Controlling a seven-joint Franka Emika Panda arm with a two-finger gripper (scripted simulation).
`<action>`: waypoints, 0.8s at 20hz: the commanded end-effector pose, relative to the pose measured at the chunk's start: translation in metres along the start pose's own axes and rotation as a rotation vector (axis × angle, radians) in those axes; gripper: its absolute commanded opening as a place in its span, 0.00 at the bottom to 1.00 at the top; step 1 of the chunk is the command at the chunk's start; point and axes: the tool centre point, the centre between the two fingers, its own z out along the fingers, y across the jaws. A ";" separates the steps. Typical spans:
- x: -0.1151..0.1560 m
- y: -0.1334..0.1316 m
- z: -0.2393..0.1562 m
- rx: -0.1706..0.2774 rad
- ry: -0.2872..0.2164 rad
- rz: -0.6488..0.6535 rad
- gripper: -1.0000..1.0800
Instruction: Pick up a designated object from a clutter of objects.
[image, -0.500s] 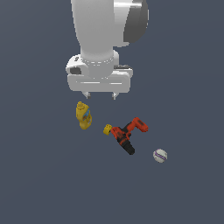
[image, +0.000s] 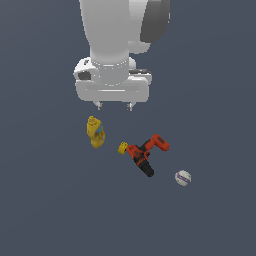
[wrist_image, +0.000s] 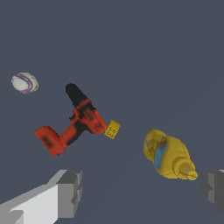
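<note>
The small white ball with a purple stitched band (image: 183, 178) lies on the grey floor at the exterior view's right, past the drill; it also shows in the wrist view (wrist_image: 24, 82). The red-and-black power drill (image: 146, 152) lies beside the tiny yellow block (image: 122, 148), and the yellow bottle with a blue label (image: 95, 132) stands toward the exterior view's left. My gripper (image: 115, 106) hangs open and empty above the clutter, nearest the bottle and well apart from the ball. Its grey fingertips (wrist_image: 70, 192) show in the wrist view.
The drill (wrist_image: 74, 120), the block (wrist_image: 112, 129) and the bottle (wrist_image: 168, 154) show in the wrist view between my fingers and the ball. The plain dark grey floor (image: 50, 210) extends all around the items.
The arm has shifted slightly; the gripper stays open. The objects have not moved.
</note>
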 end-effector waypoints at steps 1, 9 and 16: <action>-0.001 0.000 -0.004 0.002 -0.001 0.001 0.96; -0.001 0.000 -0.003 0.002 -0.001 0.002 0.96; 0.011 -0.011 0.004 -0.001 0.001 0.035 0.96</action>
